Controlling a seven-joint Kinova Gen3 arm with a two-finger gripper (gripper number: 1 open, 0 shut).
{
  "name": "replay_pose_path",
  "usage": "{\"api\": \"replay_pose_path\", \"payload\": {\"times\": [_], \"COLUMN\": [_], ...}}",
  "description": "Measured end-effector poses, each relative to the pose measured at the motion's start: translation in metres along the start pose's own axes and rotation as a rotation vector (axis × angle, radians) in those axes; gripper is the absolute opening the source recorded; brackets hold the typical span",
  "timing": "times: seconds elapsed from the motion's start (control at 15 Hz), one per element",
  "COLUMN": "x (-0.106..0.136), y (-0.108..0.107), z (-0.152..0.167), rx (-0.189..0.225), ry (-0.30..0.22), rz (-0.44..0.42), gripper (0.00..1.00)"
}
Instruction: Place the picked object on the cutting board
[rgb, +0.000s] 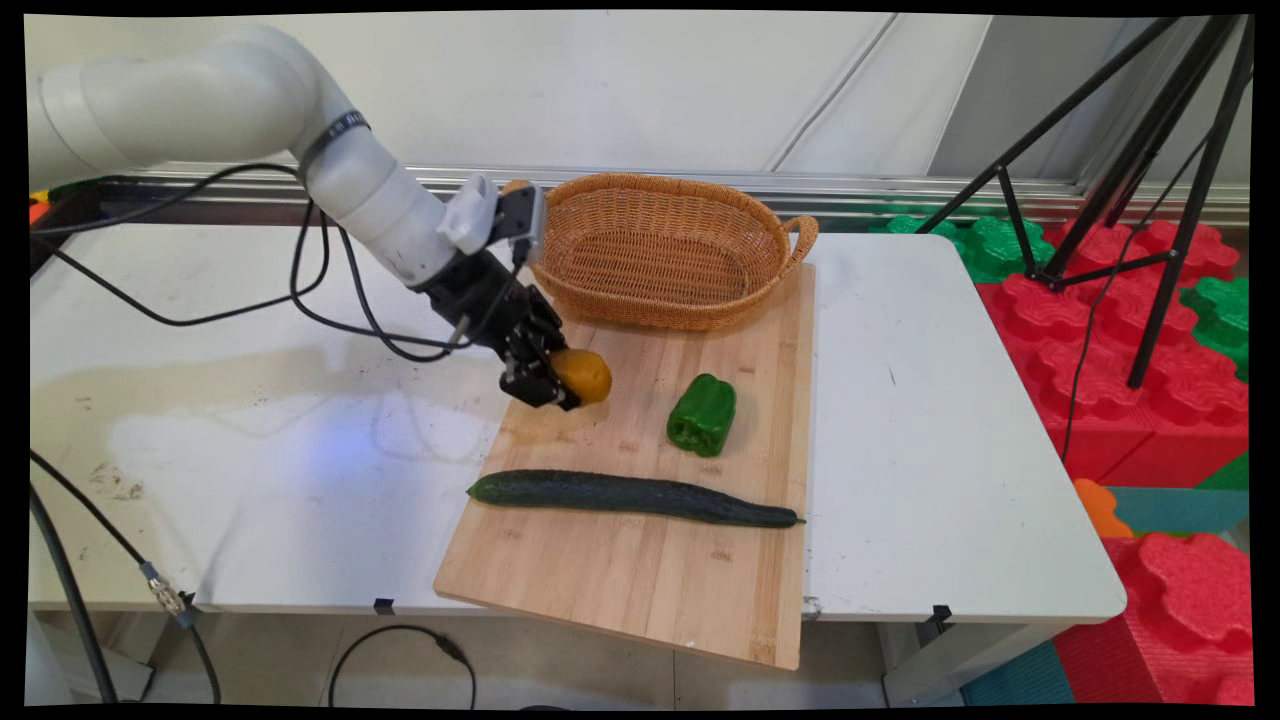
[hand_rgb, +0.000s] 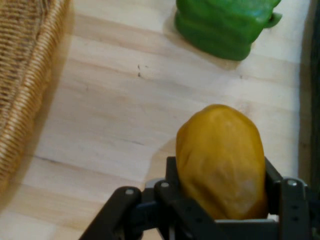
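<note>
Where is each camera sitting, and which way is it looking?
Main view: stands above the table's near side, looking down across it toward the wall; shows the white arm and gripper.
Hand view: rides on the hand, looking along the gripper at the cutting board; black fingers show at the bottom.
Both show: the yellow-orange fruit in the gripper, green pepper, wicker basket.

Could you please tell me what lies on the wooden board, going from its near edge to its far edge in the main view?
Cucumber → green pepper → yellow fruit clamped in the gripper → wicker basket.
</note>
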Motion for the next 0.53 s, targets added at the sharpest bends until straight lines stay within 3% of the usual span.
{"api": "replay_pose_path", "payload": {"times": [0.2,0.27,0.53], "x": [-0.004,-0.005,-0.007], "y": [0.004,0.005,0.008], "z": [0.016,0.019,0.026], "rx": [-0.004,-0.005,-0.005], "ry": [-0.01,-0.01,-0.003], "rz": [-0.031,-0.041,-0.068], "gripper": [0.0,1.0,1.0]}}
